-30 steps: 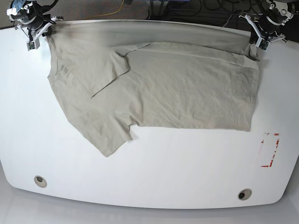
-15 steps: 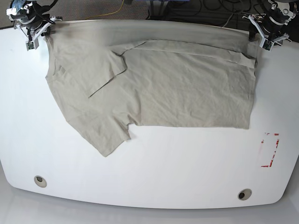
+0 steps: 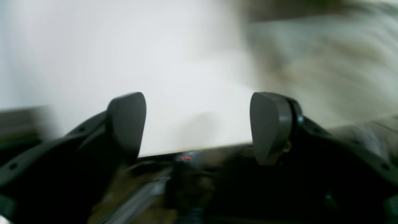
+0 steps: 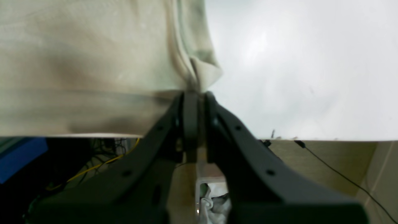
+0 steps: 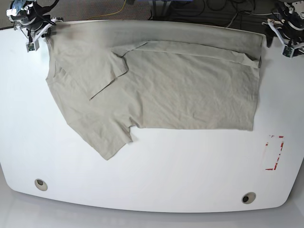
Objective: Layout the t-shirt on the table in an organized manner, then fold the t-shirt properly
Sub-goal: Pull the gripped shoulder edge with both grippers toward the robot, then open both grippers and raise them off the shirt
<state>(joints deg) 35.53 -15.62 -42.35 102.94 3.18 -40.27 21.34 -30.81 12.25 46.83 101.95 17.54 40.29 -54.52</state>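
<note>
Since a second ago, the left claw has let go of the t-shirt's far corner and pulled off to the side; its jaws now stand apart, nothing between them, the cloth just beside. Two grommet holes and a red tape rectangle mark the tabletop, clear of the shirt. At the opposite far corner, the right claw is clamped on the t-shirt's edge.

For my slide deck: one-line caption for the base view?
Khaki t-shirt spread on the white table; right pincer grips one corner, left pincer open beside it.
</note>
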